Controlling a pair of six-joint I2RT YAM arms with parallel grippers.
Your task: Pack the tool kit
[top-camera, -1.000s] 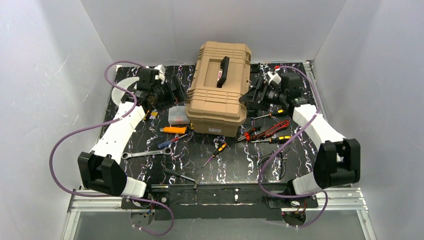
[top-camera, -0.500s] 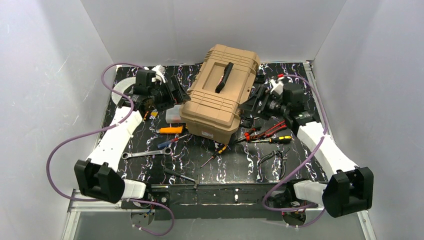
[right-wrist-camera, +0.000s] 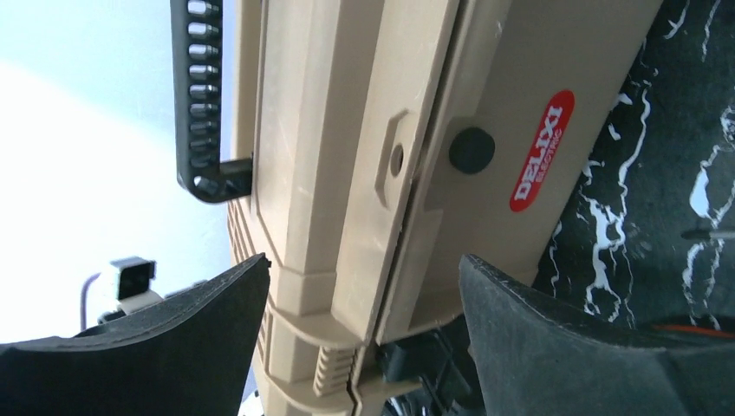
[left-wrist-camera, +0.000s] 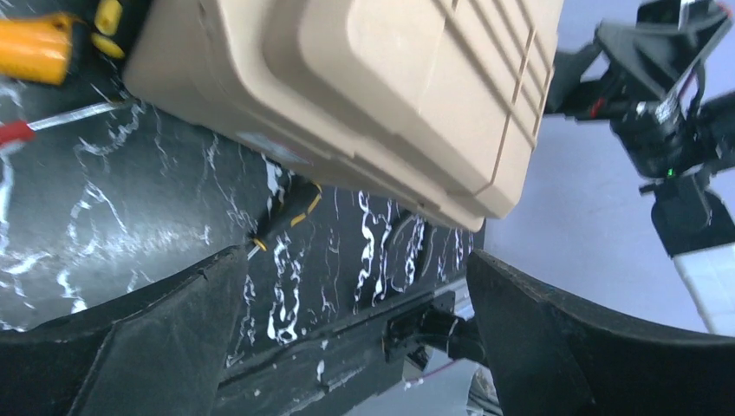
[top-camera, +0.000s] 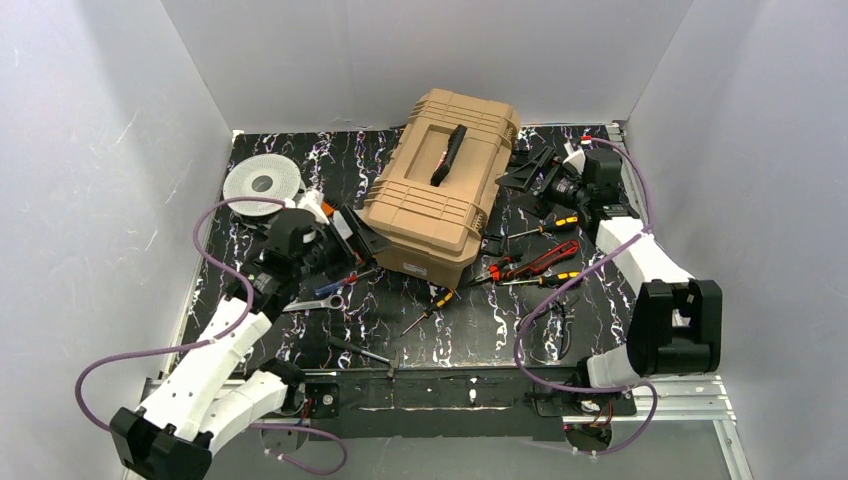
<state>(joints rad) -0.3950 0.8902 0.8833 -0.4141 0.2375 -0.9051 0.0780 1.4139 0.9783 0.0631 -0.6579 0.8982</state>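
Toolbox [top-camera: 440, 190] shut, screwdrivers [top-camera: 440, 297], pliers [top-camera: 545, 258] strewn beside it, left gripper [top-camera: 362, 232] and right gripper [top-camera: 527, 167] spread, empty

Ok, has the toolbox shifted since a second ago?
Yes. The toolbox has turned clockwise in the top view. Its handle, which ran straight toward the table's back edge, now slants right, and the front face points toward the left arm's side.

Toolbox [top-camera: 440, 190] now skewed; L gripper [top-camera: 368, 238] & R gripper [top-camera: 522, 170] backed off it.
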